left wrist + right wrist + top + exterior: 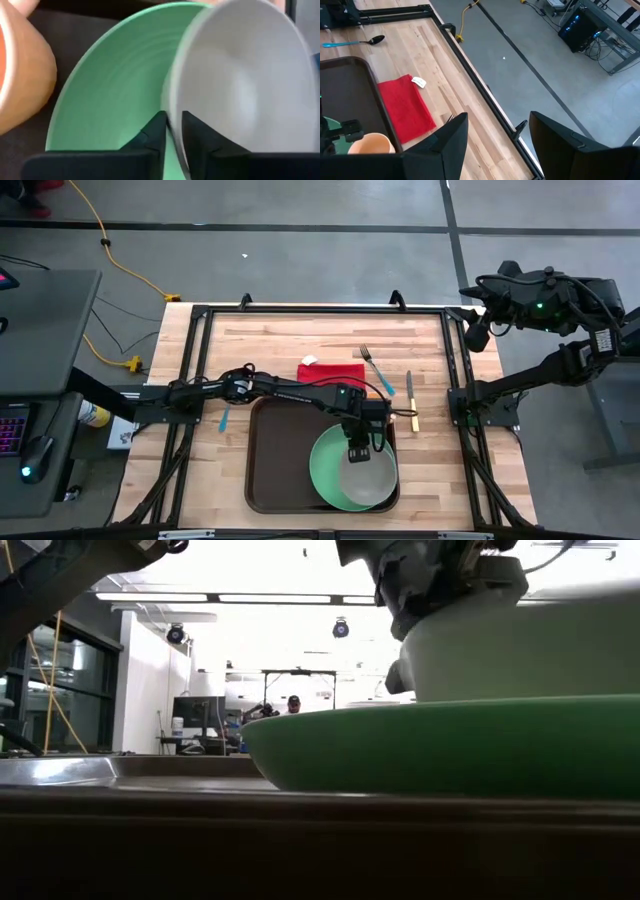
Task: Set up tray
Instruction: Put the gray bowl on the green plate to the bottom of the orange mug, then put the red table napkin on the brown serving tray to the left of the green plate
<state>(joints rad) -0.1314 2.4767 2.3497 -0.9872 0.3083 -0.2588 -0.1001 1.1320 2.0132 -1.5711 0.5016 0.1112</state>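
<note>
The left gripper [358,448] reaches out over the tray [270,465], with its two fingers [152,137] closed down to a thin slit on the rim of a grey-white bowl [368,477]. One finger sits inside the rim, the other outside it. The bowl spreads away from the fingertips and sits inside a green plate [328,465]. In the left wrist view the plate [115,85] fills the space beyond and beside the fingers, and the bowl [240,85] leans up from between them. An orange cup [22,65] stands off to one side of the fingers, blurred.

The tray lies on the wooden table [280,345], under the left gripper, and the plate rests in its right half. In the low view the plate [450,750] sits behind the tray's dark rim [130,768], with the bowl [520,645] above it and the gripper [440,580] on its top edge.

A red napkin [330,372] lies just beyond the tray's far edge. A fork [375,368] lies to the right of the napkin, and a knife [410,400] to the right of the tray. A blue-handled spoon [352,42] lies on the table left of the tray.

The right gripper [497,135] waits high beyond the table's far right corner, fingers [445,140] partly open and holding nothing.
</note>
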